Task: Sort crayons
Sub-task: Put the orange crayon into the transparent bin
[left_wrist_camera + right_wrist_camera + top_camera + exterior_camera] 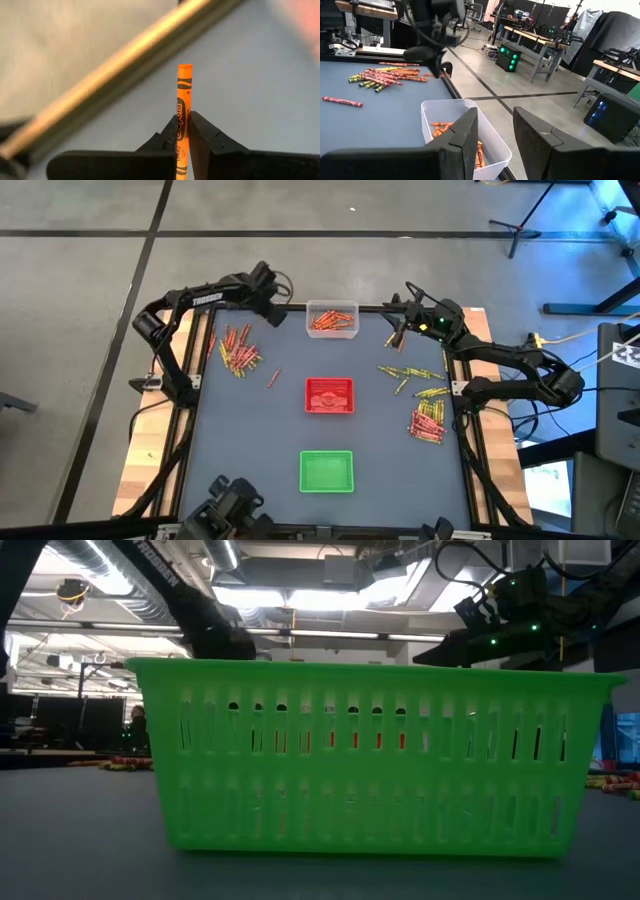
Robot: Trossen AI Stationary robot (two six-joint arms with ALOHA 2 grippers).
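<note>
My left gripper (182,120) is shut on one orange crayon (183,90), above the table's far left part (272,308), beside the clear tray (332,320). That tray holds several orange crayons (440,131). My right gripper (495,120) hangs open and empty just right of the clear tray (398,335). Mixed red, orange and yellow-green crayons lie in a pile at the far left (237,350) and another at the right (427,420). Loose yellow-green ones (408,375) lie flat on the table between. My left gripper pinches the orange crayon's wrapped shaft (181,107) between its two fingertips. The crayon lies along the fingers, one end (185,67) sticking out well past them and the other running back between them. The fingers slant down from above, and the crayon is clear of the table.
A red tray (329,396) sits mid-table and a green slotted tray (326,471) at the near side, filling the low view (380,755). One red crayon (274,377) lies alone left of the red tray. The table's rail (115,75) runs close under my left gripper.
</note>
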